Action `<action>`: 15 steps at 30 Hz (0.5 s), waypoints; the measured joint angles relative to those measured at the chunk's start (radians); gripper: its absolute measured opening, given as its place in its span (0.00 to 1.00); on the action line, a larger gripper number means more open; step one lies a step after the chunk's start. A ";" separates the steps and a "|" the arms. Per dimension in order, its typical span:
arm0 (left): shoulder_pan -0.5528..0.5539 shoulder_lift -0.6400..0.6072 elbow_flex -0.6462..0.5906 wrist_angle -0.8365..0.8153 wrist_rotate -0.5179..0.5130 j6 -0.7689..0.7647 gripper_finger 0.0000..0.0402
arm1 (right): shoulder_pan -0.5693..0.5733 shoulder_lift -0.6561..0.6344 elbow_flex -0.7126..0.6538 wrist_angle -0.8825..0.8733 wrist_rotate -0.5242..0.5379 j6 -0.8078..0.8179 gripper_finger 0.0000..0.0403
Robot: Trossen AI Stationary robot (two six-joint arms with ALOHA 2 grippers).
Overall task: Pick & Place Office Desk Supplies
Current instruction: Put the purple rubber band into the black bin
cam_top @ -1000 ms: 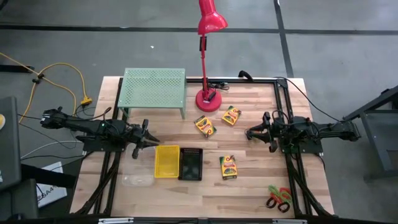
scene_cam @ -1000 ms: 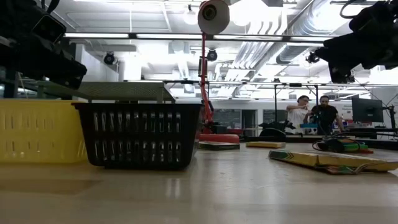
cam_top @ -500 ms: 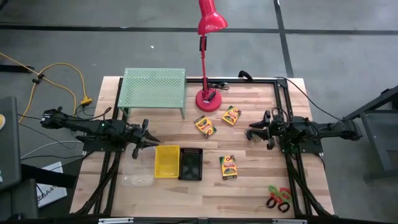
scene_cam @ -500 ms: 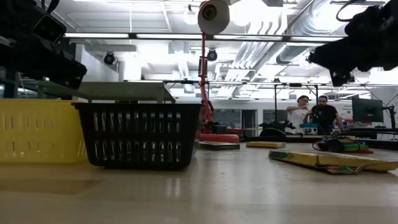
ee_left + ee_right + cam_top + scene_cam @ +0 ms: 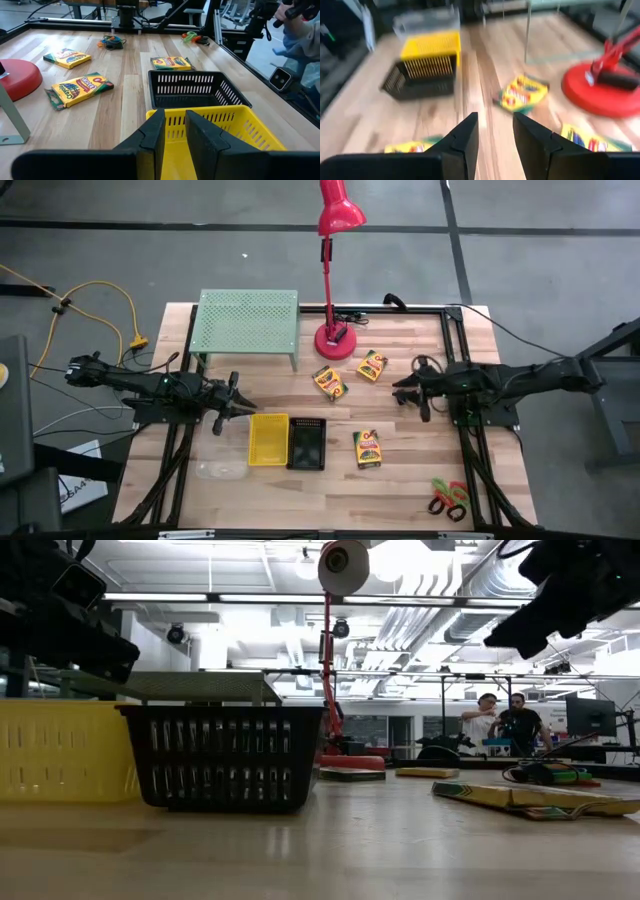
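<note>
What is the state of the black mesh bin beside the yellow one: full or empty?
Empty. The left wrist view looks at a slant into the black mesh bin and shows only its bare inner walls; the high view shows nothing inside either.

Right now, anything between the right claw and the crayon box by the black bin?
No. In the high view, only bare wood lies between the right claw and that crayon box. The black bin sits on the box's far side.
</note>
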 joint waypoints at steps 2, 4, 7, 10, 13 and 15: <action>0.000 0.000 0.000 0.000 0.000 0.000 0.18 | 0.000 0.066 0.038 -0.046 0.000 0.010 0.27; 0.000 0.000 0.000 0.000 0.000 0.000 0.18 | 0.000 0.126 0.066 -0.090 0.002 0.030 0.27; 0.000 0.000 0.000 0.000 0.000 0.000 0.18 | 0.000 0.208 0.099 -0.131 0.010 0.079 0.27; 0.000 0.000 0.000 0.000 0.000 0.000 0.18 | 0.000 0.275 0.126 -0.178 0.012 0.148 0.27; 0.000 0.000 0.000 0.000 0.000 0.000 0.18 | 0.000 0.334 0.170 -0.261 0.003 0.225 0.27; 0.000 0.000 0.000 0.000 0.000 0.000 0.18 | 0.000 0.374 0.207 -0.333 -0.013 0.264 0.27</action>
